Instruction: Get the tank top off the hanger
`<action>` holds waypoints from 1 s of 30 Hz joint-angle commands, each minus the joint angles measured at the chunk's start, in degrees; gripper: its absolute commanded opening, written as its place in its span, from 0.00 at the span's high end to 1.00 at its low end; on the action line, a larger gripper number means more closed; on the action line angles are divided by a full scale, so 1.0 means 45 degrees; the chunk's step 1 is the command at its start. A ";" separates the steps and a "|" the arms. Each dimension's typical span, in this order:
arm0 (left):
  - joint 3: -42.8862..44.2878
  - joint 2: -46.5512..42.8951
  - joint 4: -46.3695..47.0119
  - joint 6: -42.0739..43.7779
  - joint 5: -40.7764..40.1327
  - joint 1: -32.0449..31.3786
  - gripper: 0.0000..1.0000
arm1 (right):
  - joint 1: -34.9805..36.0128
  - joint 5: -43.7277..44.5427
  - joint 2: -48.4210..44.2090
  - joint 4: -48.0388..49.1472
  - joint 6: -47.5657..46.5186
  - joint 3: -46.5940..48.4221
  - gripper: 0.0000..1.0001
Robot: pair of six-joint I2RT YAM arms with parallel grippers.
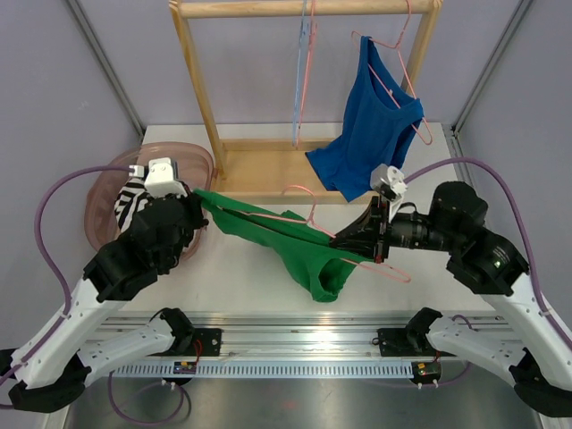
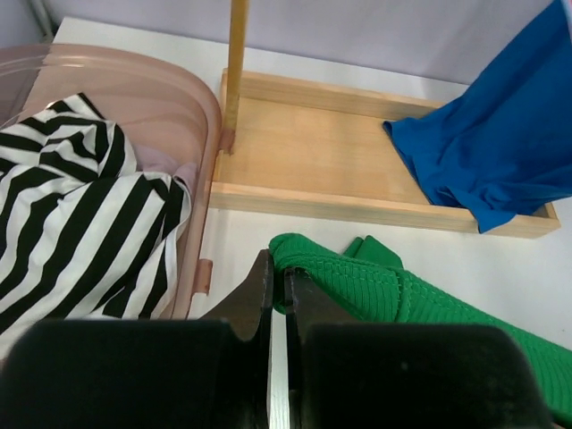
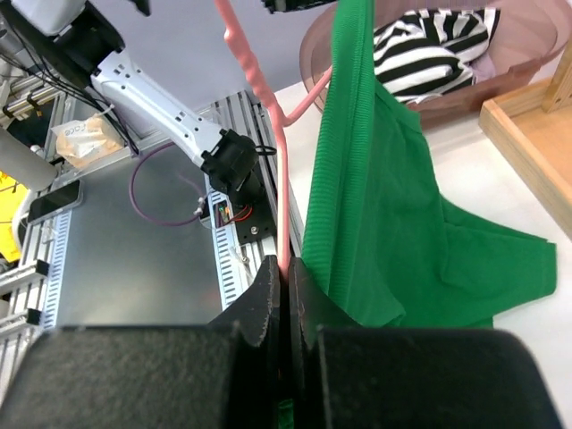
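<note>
Left gripper [image 2: 277, 273] pinches tank top [image 2: 384, 288] edge (right gripper [image 3: 284, 277] clamps hanger [image 3: 284, 197]).

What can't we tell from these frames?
- Right wrist: lower end of the pink hanger, behind the right jaws.
- Top view: whether the green top is still hooked on the hanger; folds cover it.
- Left wrist: striped cloth, cut by the left edge; garment type unclear.

A pink plastic basin [image 1: 101, 202] holds a striped black-and-white garment [image 1: 132, 202] at the white table's [image 1: 250, 281] left. Beside it stands a wooden rack [image 1: 259, 170] — a blue top [image 1: 371, 134] hangs there, hem draped onto the rack's base, near a bare blue hanger [image 1: 298, 89].
</note>
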 commanded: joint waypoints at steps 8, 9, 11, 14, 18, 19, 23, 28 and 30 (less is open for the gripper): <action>0.0966 0.0363 -0.1303 -0.1766 -0.1208 0.0275 1.00 | 0.0125 0.0226 -0.2416 0.2928 -0.0377 -0.1232 1.00; 0.0771 0.0285 -0.1108 -0.1649 -0.0180 0.0294 1.00 | 0.0145 0.0403 -0.2535 0.3318 -0.0299 -0.1407 1.00; 0.0265 -0.0220 0.0294 -0.0563 0.2777 0.0275 1.00 | 0.0125 0.1376 -0.2963 0.5169 0.0322 -0.2148 1.00; -0.1220 -0.0653 0.3048 0.0382 0.8026 0.0275 1.00 | 0.0125 0.2902 -0.3277 0.9190 0.1377 -0.3632 1.00; -0.2412 0.0047 0.5392 0.0384 1.3145 0.0158 1.00 | 0.0125 0.2945 -0.2597 1.4406 0.2376 -0.5021 1.00; -0.2607 0.0146 0.5572 0.0344 1.3402 -0.0113 1.00 | 0.0125 0.2885 -0.2343 1.5672 0.2513 -0.5119 1.00; -0.3836 0.0070 0.6237 0.0325 1.3757 -0.0604 1.00 | 0.0125 0.3176 -0.1346 1.8296 0.2632 -0.5528 1.00; -0.3938 -0.0185 0.4582 0.0228 1.0814 -0.0682 1.00 | 0.0125 0.6195 -0.2026 1.7430 0.1930 -0.5824 1.00; -0.3569 -0.0243 0.3336 0.0169 0.8880 -0.0682 1.00 | 0.0125 0.7002 -0.2573 1.4902 0.1403 -0.5261 1.00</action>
